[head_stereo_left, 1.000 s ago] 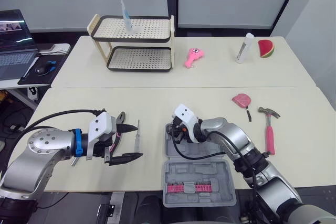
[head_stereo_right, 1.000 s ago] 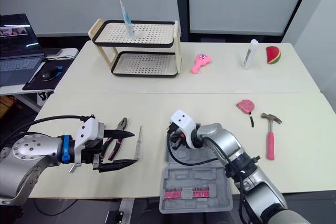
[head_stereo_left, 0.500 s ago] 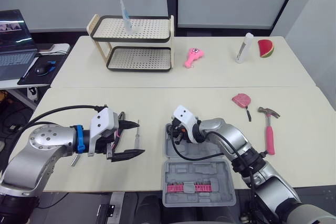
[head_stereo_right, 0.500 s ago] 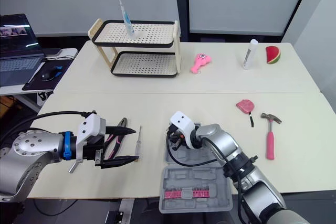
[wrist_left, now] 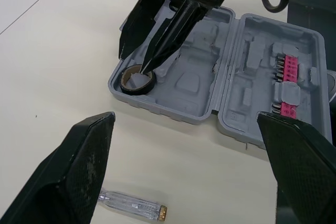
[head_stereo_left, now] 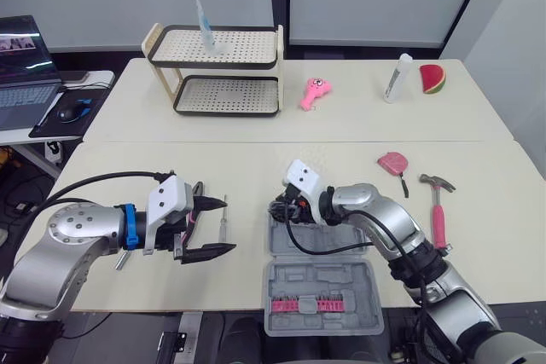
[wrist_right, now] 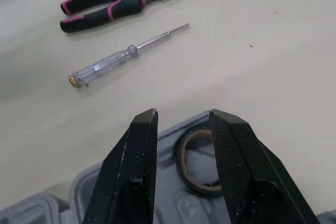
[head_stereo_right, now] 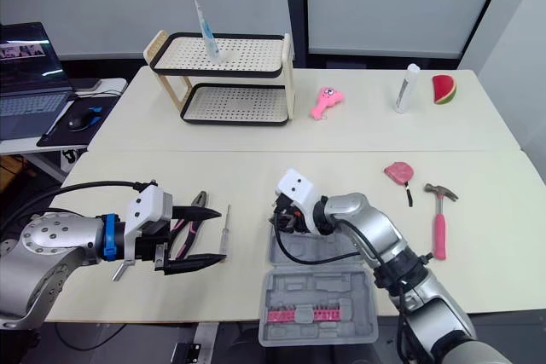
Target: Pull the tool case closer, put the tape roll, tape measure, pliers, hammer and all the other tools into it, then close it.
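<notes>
1. Tool case [head_stereo_left: 341, 283]: lies open on the near edge of the table at my 12 o'clock. The near half carries a pink bit strip [head_stereo_left: 317, 304].
2. Tape roll [wrist_left: 136, 91]: lies flat in the far half of the case, in the corner pocket at 11 o'clock.
3. My right gripper [wrist_right: 182, 116]: hangs directly above the tape roll. Fingers are released, with a narrow gap between them and nothing grasped. In the left wrist view one fingertip points down into the ring.
4. My left gripper [wrist_left: 185, 119]: hovers at 9 o'clock of the case. Fingers are spread wide and released, holding nothing.
5. Screwdriver [head_stereo_left: 223, 226]: lies on the table just past my left fingertips, between them and the case.
6. Pliers [head_stereo_right: 189, 219]: lie beside the screwdriver, at its 9 o'clock.
7. Hammer [head_stereo_left: 438, 215]: lies at 3 o'clock of the case, well apart from it.
8. Tape measure [head_stereo_left: 392, 162]: lies at 1 o'clock of the case, near the hammer head.
9. Far table: a two-tier rack [head_stereo_left: 223, 74] at 11 o'clock, a pink toy [head_stereo_left: 314, 91] at 12 o'clock.
</notes>
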Robot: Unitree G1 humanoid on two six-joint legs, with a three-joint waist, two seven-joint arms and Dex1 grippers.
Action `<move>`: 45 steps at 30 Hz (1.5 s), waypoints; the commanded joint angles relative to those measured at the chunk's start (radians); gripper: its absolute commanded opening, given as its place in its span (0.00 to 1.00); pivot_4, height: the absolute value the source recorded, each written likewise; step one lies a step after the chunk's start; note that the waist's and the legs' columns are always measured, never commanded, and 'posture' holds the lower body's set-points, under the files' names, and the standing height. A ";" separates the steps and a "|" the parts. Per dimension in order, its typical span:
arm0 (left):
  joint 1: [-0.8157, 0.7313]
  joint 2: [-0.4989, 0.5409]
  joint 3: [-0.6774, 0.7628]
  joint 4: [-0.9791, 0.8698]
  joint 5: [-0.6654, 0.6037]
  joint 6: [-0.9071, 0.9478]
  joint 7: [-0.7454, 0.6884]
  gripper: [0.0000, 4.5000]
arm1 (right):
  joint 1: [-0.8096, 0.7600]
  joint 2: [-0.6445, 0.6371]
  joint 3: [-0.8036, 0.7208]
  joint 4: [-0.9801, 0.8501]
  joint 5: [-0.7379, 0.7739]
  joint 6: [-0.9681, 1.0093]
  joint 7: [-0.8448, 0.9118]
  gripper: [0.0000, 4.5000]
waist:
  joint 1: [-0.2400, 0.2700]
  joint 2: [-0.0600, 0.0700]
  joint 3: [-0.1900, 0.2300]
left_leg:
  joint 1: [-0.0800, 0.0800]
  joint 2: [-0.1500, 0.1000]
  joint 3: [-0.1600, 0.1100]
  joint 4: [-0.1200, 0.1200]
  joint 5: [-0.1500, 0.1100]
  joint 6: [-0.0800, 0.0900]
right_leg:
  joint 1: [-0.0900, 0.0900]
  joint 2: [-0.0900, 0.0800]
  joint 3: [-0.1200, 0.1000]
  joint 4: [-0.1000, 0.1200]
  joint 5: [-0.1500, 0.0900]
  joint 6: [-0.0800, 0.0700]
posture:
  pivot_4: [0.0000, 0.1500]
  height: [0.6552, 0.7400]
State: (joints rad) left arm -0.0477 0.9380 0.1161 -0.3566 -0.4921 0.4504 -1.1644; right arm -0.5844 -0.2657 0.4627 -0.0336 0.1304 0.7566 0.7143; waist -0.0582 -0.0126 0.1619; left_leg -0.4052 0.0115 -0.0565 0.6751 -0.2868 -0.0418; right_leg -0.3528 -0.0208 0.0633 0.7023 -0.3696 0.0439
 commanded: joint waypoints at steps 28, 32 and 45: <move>0.027 0.000 0.027 -0.018 -0.009 -0.033 0.005 1.00 | 0.010 0.062 0.038 0.328 -0.173 -0.336 0.028 0.20 | -0.001 0.000 0.000 | 0.001 0.000 0.000 0.000 0.000 0.000 | 0.000 0.000 0.000 0.001 0.000 0.000 | 1.00 1.00; 0.034 -0.002 0.031 -0.017 -0.010 -0.037 0.007 1.00 | 0.009 0.067 0.028 0.341 -0.179 -0.359 0.033 0.20 | -0.001 0.000 0.000 | 0.002 0.000 0.000 0.000 0.000 0.000 | 0.001 0.000 0.000 0.001 0.000 0.000 | 1.00 1.00; 0.137 -0.052 0.228 0.100 -0.057 -0.033 0.066 1.00 | 0.056 -0.051 -0.148 -0.079 -0.037 -0.274 0.114 0.20 | 0.001 0.000 0.000 | 0.003 0.001 0.000 -0.001 0.000 0.000 | 0.000 0.000 0.000 0.003 0.000 0.000 | 1.00 1.00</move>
State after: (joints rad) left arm 0.0781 0.8923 0.2822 -0.2717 -0.5278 0.4127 -1.1168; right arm -0.5455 -0.2959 0.3539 -0.0096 0.0622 0.4573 0.8100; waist -0.0571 -0.0128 0.1619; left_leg -0.4022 0.0119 -0.0566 0.6740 -0.2869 -0.0418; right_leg -0.3526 -0.0216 0.0632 0.7054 -0.3696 0.0439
